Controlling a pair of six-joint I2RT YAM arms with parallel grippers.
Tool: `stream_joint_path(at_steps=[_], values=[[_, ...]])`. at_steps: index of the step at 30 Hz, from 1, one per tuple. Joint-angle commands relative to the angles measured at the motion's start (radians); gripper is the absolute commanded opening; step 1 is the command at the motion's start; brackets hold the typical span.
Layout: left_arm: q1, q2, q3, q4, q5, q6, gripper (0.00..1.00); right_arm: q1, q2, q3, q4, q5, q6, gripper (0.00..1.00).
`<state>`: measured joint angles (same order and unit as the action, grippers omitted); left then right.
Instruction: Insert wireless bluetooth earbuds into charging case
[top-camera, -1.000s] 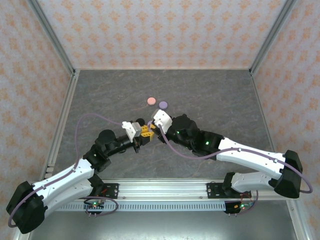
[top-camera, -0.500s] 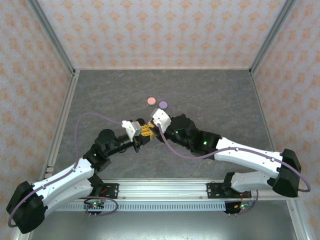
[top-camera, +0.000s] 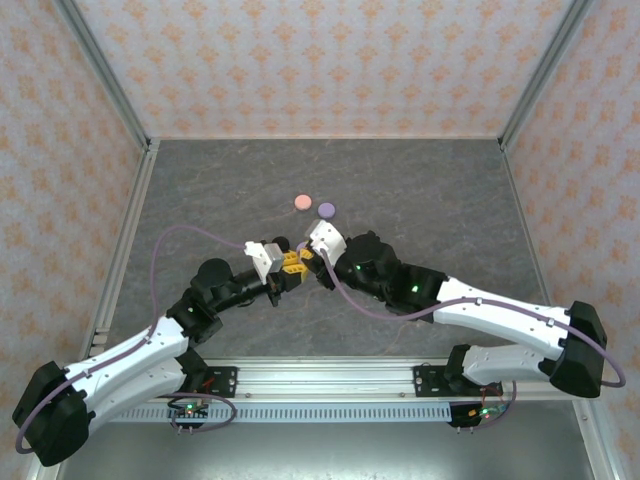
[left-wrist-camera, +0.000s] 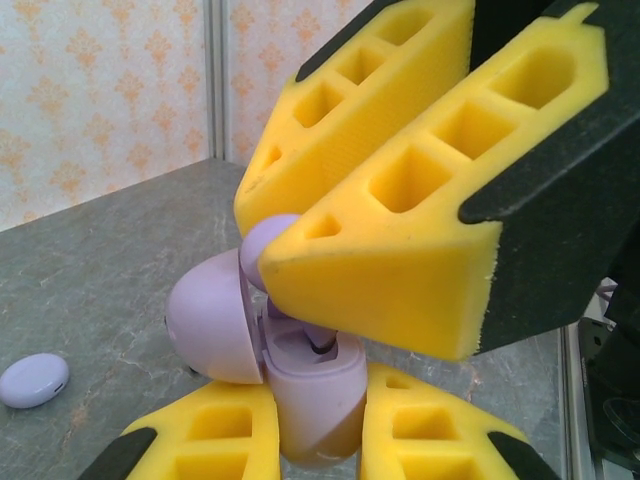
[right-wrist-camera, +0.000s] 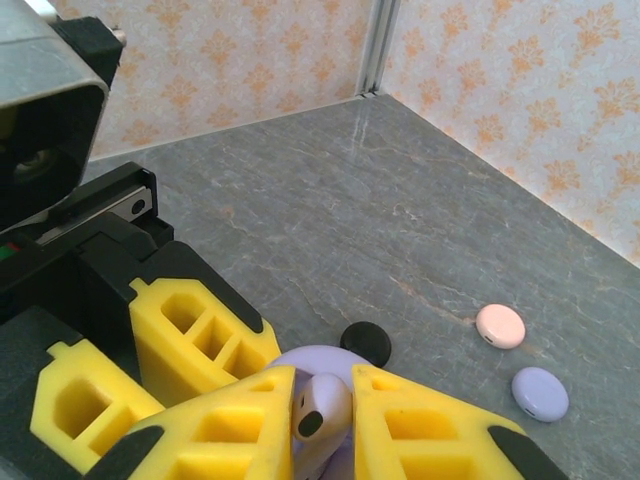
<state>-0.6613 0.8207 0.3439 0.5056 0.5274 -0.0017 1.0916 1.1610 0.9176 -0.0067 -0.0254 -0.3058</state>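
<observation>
You have a grey marbled counter in front of you. A little past its middle lie a pale pink round case and a lilac round case, just beside each other with the pink one on the left. A black round case lies nearer.

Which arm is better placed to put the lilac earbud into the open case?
Right. The right gripper pinches the lilac earbud at the mouth of the open lilac case; the left gripper is busy clamping that case steady.
</observation>
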Motion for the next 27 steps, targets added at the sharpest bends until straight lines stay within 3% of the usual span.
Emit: stream_joint_path(at_steps=[1, 13, 27], values=[[-0.003, -0.009, 0.033, 0.069, 0.002, -0.011, 0.00, -0.010, -0.019, -0.028, -0.039, -0.045, 0.040, 0.18], [-0.003, -0.011, 0.026, 0.073, -0.006, -0.018, 0.00, -0.077, -0.054, -0.065, -0.028, -0.162, 0.115, 0.18], [-0.003, -0.008, 0.027, 0.063, -0.006, -0.010, 0.00, -0.090, -0.024, -0.041, -0.048, -0.188, 0.110, 0.18]])
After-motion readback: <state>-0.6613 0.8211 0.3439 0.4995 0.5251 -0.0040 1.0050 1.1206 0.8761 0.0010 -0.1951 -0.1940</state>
